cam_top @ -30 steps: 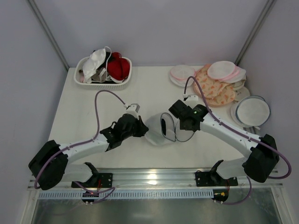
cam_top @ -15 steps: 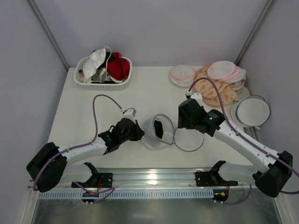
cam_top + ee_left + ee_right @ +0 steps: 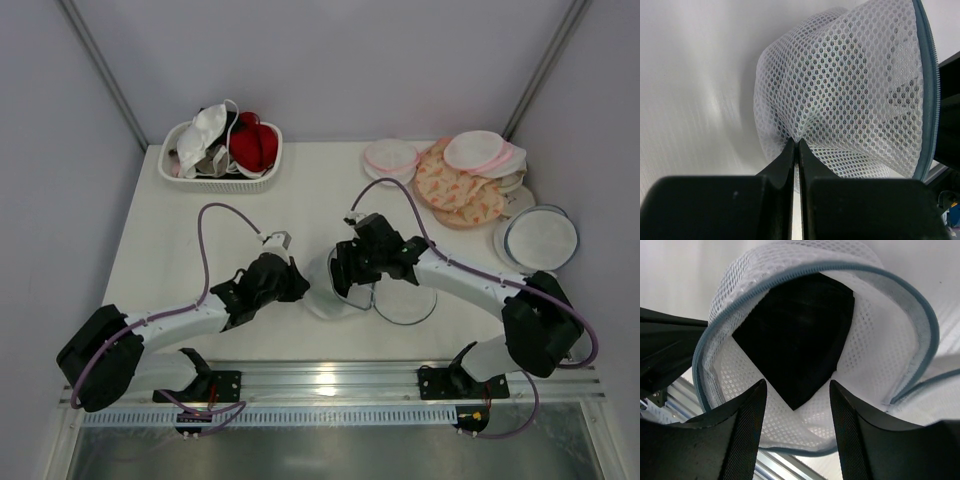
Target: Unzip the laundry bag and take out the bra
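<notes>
The laundry bag (image 3: 320,290) sits unzipped between the arms. One mesh half stands on edge and the other half (image 3: 405,303) lies flat to its right. My left gripper (image 3: 303,285) is shut on a pinch of the standing half's white mesh (image 3: 850,100), with its tips (image 3: 796,143) closed on a fold. The black bra (image 3: 800,335) fills the inside of the grey-blue rimmed bowl (image 3: 920,325). At the bag's mouth my right gripper (image 3: 797,387) is open, its fingers (image 3: 752,405) on either side of the bra's lower corner. From above, the right gripper (image 3: 343,272) covers the opening.
A white ribbed basket (image 3: 262,178) at the back left holds a white bra and a red bra. At the back right lie pink-rimmed white rounds (image 3: 390,157), a patterned cloth (image 3: 455,190) and a flat grey-rimmed white disc (image 3: 541,235).
The bag's right half has dropped flat onto the table. My right gripper pulled back to the right, then came in again to the bag's mouth. The left gripper has kept its pinch.
</notes>
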